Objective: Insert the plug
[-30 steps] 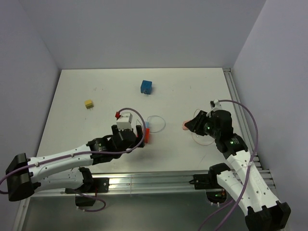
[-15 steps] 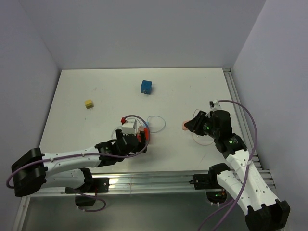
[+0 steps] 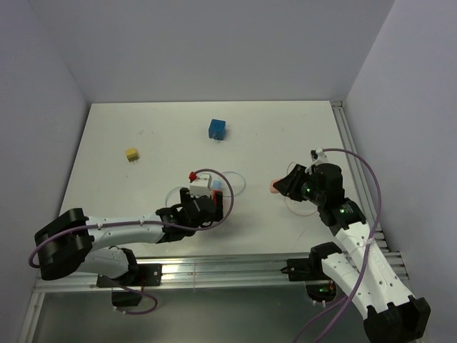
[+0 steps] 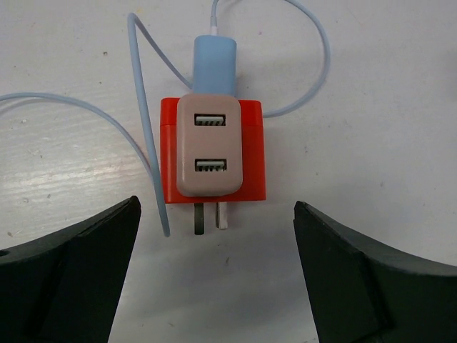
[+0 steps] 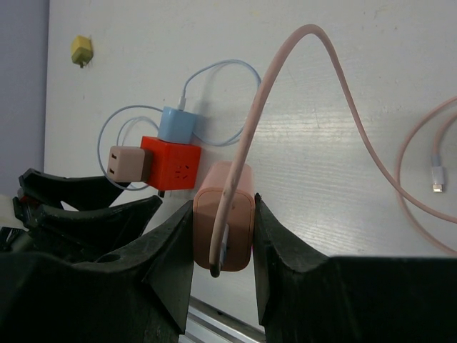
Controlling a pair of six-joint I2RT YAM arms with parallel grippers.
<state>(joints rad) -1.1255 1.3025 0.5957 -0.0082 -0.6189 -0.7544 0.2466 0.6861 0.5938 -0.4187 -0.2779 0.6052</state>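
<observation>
On the white table [image 3: 143, 136], the left gripper [image 4: 216, 221] stands with its jaws wide apart on either side of the red socket cube [image 4: 253, 153], touching neither side as far as I can see. The right gripper [image 5: 223, 214], well off to the right, is clamped on the pink plug [image 5: 232, 189], and the plug's pink cable [image 5: 308, 30] arches away.

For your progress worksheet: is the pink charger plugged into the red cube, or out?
Out. The right jaws clamp the pink charger, well apart from the red cube.

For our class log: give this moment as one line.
left pincer open over red adapter cube | right pincer shut on pink plug | not inserted
</observation>
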